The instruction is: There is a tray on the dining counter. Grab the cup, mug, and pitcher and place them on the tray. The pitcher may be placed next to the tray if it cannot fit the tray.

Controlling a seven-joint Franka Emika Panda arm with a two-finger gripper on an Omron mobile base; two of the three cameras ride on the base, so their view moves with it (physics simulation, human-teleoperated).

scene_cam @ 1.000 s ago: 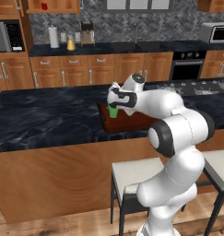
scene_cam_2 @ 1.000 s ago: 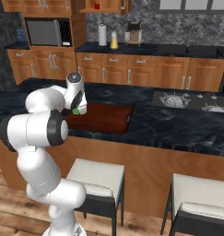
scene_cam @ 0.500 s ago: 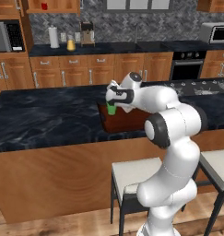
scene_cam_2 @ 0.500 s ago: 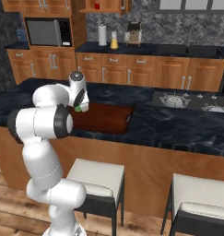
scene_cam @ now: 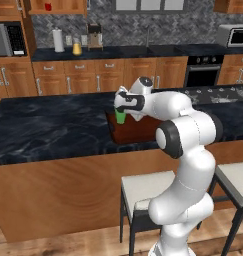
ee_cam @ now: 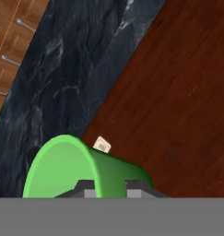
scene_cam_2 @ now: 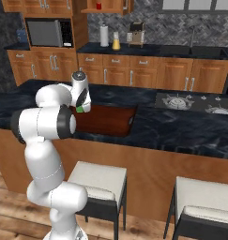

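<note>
The gripper [scene_cam: 121, 111] is closed on the cup [scene_cam: 121, 117]; in the hand view the two dark tips pinch the cup's green wall [ee_cam: 104, 177] near its rim, one inside and one outside. The cup hangs under the hand, over the left end of the tray [scene_cam: 138, 131], as seen from behind the arm.

What the coming move turns on is how the cup sits relative to the tray below it. In the hand view the cup's body reaches out over the reddish-brown board [ee_cam: 178, 97], while its rim lies over the tray's edge, with the black top of the dining counter [ee_cam: 62, 78] beyond. So the cup is close to the tray's border, not over its middle. From the left base view the cup looks roughly upright, its long axis running downward from the hand. Whether its base already touches the board cannot be told; the right base view shows only a sliver of green [scene_cam_2: 79, 109] beside the hand, above the tray [scene_cam_2: 106, 121].

Judging from this, the step in hand is setting the cup down. If it goes straight down, it should land on the tray but near the edge; a small shift toward the tray's centre would leave more room for the other two things.
</note>
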